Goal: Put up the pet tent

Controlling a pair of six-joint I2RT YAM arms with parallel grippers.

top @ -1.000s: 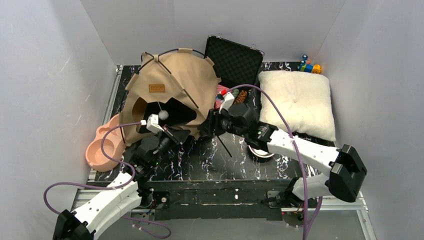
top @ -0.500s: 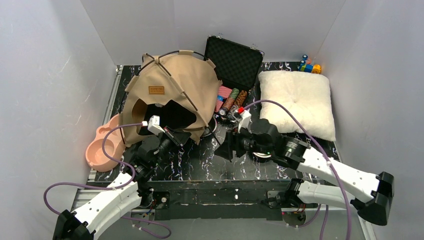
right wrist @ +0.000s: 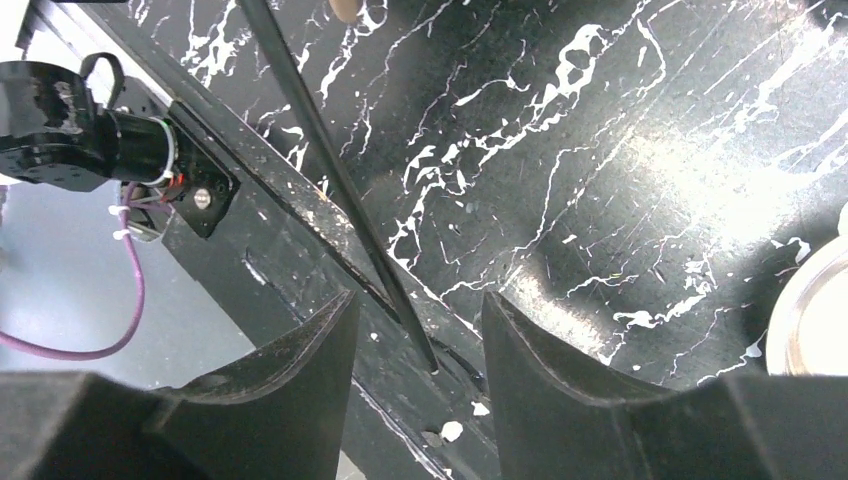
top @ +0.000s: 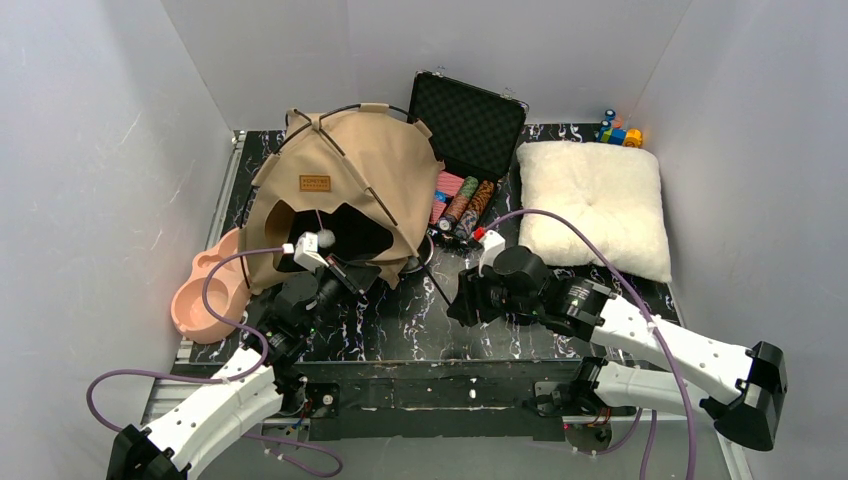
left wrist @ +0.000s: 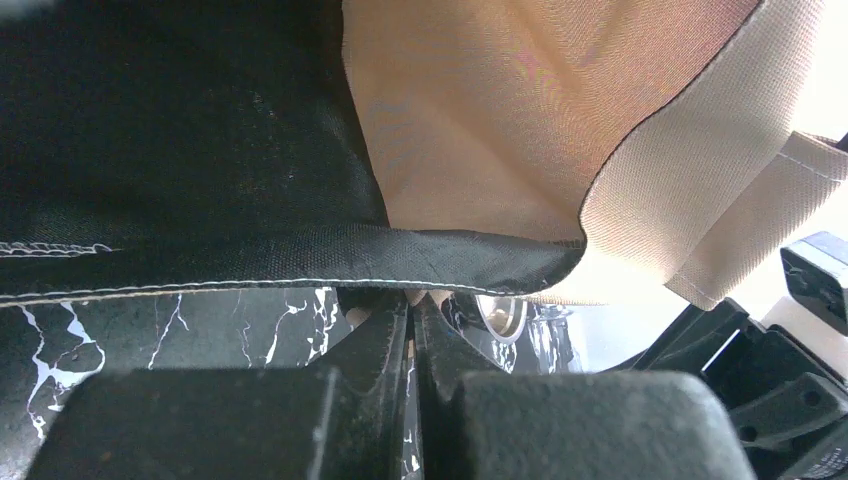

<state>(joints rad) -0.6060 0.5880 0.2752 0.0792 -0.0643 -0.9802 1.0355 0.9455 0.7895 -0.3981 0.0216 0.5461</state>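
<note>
The pet tent (top: 345, 185) stands at the back left, tan canvas on thin black poles, with a brown label (top: 314, 182) and a dark entrance (top: 345, 228). My left gripper (top: 357, 273) is shut on the tent's lower front edge. In the left wrist view its closed tips (left wrist: 415, 298) sit just under the black hem (left wrist: 300, 262). A loose black pole end (top: 441, 291) sticks out from the tent's right side. My right gripper (top: 463, 301) is open around it. In the right wrist view the pole (right wrist: 340, 190) runs between the open fingers (right wrist: 330, 340) without touching either.
A pink double bowl (top: 205, 290) lies left of the tent. An open black case (top: 468, 120) with chip rolls (top: 462, 200) is behind, a fluffy white cushion (top: 592, 205) at right, small toys (top: 620, 132) at the back right. A round white-rimmed object (right wrist: 815, 320) is beside my right gripper.
My right arm pulled back from the tent's right edge toward the near side and now sits open around the loose pole end. The tent's right flap dropped. My left gripper stayed put.
</note>
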